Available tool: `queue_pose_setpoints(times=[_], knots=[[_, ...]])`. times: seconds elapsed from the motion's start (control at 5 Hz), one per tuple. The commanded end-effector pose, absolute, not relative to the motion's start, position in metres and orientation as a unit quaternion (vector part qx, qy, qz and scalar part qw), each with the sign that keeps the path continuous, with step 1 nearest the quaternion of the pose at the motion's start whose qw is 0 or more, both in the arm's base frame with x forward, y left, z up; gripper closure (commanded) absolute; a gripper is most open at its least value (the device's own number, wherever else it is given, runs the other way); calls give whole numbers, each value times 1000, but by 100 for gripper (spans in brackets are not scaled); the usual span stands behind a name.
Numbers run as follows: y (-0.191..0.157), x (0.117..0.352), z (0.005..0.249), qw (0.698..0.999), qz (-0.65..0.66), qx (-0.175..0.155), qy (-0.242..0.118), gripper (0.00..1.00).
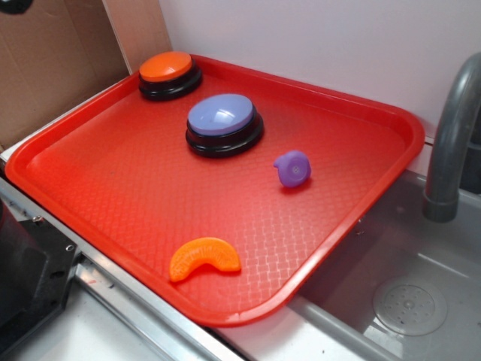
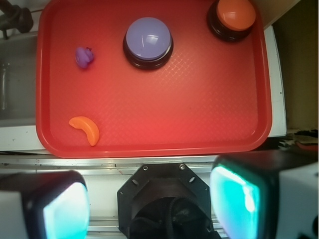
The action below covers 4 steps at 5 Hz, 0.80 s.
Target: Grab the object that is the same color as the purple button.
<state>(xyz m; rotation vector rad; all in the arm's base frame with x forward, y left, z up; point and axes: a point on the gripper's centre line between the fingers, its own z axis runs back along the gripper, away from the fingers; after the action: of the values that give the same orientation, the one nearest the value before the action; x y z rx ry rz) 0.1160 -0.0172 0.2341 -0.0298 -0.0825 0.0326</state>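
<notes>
Red plastic tray (image 1: 90,188), waffle-textured, served as my landmark and was the largest item on the record; it sat on the counter with one corner reaching over a grey sink (image 1: 421,301) beside a grey faucet (image 1: 451,150).

Purple button (image 1: 222,116), lavender dome on a black base: on the tray, toward its far side, roughly central across the width.

Orange button (image 1: 167,68), same build: in the tray's far corner, well apart from the task's target.

Orange crescent slice (image 1: 204,258): near the tray's front rim, a distractor by colour.

Purple object (image 1: 293,168), small rounded toy with a nub: on the tray floor, near the purple button on the sink side, apart from it and touching nothing else. It matched the button's colour, so I took it as the thing to grab.

Gripper (image 2: 149,199): in the wrist view its two pads (image 2: 234,199) stood spread wide with nothing between them, high above and outside the tray's front rim.

Step in hand, by my judgement: approach not yet begun. The next move called for travelling over the tray toward the sink-side edge, centring on the purple object, then descending.
</notes>
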Motion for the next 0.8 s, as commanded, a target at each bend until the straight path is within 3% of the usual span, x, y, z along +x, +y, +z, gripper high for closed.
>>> queue_pose_setpoints(times=[0.0,0.2,0.4,0.6], knots=[[-17,116,234,999,16,-15,-41,0],[-44,137,222,996,75,-3,-48,0],[-68,170,202,991,122,-17,-49,0],[-82,208,170,976,198,-40,-84,0]])
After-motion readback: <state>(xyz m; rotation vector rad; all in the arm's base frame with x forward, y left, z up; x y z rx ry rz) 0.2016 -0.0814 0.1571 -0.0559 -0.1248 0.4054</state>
